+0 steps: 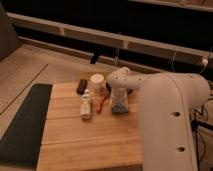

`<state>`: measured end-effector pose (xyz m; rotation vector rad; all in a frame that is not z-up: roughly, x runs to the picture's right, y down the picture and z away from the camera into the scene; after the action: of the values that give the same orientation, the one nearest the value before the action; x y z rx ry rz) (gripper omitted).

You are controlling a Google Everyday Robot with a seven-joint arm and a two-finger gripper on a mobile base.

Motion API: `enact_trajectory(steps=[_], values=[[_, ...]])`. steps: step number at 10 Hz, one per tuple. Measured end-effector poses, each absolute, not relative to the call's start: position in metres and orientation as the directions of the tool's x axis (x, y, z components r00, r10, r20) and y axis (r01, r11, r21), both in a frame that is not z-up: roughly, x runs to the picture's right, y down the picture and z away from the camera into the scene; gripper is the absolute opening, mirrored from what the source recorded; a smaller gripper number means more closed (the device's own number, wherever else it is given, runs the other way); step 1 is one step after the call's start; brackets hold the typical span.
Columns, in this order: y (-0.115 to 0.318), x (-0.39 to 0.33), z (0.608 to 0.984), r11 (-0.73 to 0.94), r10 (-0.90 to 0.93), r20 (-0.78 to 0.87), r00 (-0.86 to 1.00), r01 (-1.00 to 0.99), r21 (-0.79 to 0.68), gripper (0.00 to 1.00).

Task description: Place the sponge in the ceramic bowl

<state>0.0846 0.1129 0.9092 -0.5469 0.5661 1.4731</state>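
Observation:
The light-blue sponge (119, 108) lies on the wooden table (85, 142), right of centre. My gripper (118, 101) reaches down from the white arm (165, 115) and has its fingers down around the sponge, closing on it. The ceramic bowl is hidden behind the arm and wrist.
A small white cup (96, 81) stands at the table's back, with a dark block (82, 85) to its left. A white bottle (86, 106) lies on its side beside a thin red-orange item (103, 102). A black mat (22, 125) lies along the table's left edge.

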Motion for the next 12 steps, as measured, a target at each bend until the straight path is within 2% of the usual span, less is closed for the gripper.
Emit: enact_trajectory(steps=[2, 3, 9, 12], values=[[0.096, 0.083, 0.905, 0.016, 0.779, -0.626, 0.014, -1.0, -0.002, 0.05], [0.083, 0.081, 0.899, 0.014, 0.799, -0.601, 0.012, -1.0, -0.001, 0.0], [0.023, 0.042, 0.856, 0.0, 0.884, -0.466, 0.032, -0.998, -0.069, 0.0], [-0.024, 0.049, 0.838, 0.043, 0.93, -0.365, 0.051, -0.999, -0.031, 0.0]])
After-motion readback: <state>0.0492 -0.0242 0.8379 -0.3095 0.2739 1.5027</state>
